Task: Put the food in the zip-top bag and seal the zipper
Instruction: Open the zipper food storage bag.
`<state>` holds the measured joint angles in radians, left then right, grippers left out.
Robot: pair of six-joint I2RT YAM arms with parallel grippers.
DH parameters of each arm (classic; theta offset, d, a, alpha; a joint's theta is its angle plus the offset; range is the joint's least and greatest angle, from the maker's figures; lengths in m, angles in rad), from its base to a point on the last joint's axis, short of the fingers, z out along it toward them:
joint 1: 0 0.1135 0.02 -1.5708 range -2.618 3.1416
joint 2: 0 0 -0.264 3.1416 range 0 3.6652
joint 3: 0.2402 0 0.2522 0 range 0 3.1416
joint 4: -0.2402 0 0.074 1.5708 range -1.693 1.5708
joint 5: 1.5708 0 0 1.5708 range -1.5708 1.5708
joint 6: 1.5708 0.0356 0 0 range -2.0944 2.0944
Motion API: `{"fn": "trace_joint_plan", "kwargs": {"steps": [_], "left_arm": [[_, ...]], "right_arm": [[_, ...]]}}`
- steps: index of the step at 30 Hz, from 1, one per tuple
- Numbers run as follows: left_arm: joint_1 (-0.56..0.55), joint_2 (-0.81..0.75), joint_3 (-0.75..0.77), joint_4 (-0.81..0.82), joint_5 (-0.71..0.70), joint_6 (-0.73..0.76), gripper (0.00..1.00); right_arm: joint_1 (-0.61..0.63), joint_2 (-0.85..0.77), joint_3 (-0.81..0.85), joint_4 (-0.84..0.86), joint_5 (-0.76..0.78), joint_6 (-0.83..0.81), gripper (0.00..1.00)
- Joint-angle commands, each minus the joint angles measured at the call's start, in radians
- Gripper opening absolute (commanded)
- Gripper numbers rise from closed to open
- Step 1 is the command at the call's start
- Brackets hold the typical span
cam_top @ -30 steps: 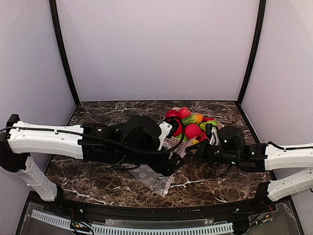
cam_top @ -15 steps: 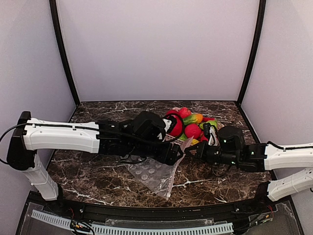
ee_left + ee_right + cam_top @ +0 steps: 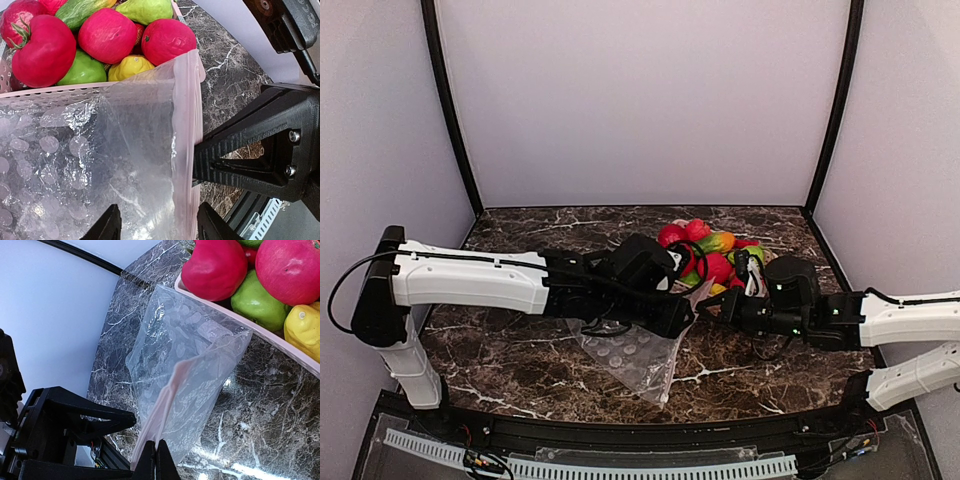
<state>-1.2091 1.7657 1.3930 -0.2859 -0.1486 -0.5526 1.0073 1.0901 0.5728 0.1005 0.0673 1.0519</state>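
The zip-top bag point(image 3: 632, 352) lies clear and dotted on the marble, its mouth raised toward the basket. My right gripper point(image 3: 156, 454) is shut on the pale pink zipper point(image 3: 165, 400) at one corner of the mouth. My left gripper point(image 3: 159, 221) is open; its two fingers straddle the bag's film point(image 3: 100, 160) and the zipper point(image 3: 187, 125), not pinching. In the top view the left gripper point(image 3: 682, 312) and the right gripper point(image 3: 712, 305) meet at the bag's mouth. The food, red fruits point(image 3: 42, 50) among green and yellow ones, sits in the basket.
The pink lattice basket point(image 3: 260, 337) stands just behind the bag's mouth, its rim point(image 3: 50, 92) touching the film. Enclosure walls close off the back and sides. Bare marble point(image 3: 520, 340) lies to the left of the bag.
My left arm has reached further right to the bag's mouth and its jaws have narrowed around the film. The bag still has its mouth raised off the table. The right gripper has held still.
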Motion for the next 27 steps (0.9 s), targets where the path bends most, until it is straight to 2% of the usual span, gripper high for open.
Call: {"fn": "trace_joint_plan", "kwargs": {"steps": [1, 14, 17, 20, 27], "left_arm": [[0.002, 0.000, 0.022, -0.030, -0.032, 0.004, 0.51], [0.001, 0.034, 0.031, -0.057, -0.043, 0.008, 0.36], [0.002, 0.032, 0.030, -0.082, -0.051, 0.003, 0.15], [0.002, 0.006, 0.022, -0.115, -0.080, 0.005, 0.03], [0.002, -0.088, 0.027, -0.214, -0.228, 0.044, 0.01]], "right_arm": [[0.008, -0.013, 0.009, 0.006, 0.006, -0.007, 0.00], [0.009, -0.020, -0.002, 0.001, 0.015, -0.009, 0.00], [0.009, -0.019, 0.005, -0.028, 0.030, -0.009, 0.00], [0.008, -0.019, 0.007, -0.063, 0.048, -0.017, 0.00], [0.008, 0.018, 0.046, -0.180, 0.102, -0.058, 0.00]]}}
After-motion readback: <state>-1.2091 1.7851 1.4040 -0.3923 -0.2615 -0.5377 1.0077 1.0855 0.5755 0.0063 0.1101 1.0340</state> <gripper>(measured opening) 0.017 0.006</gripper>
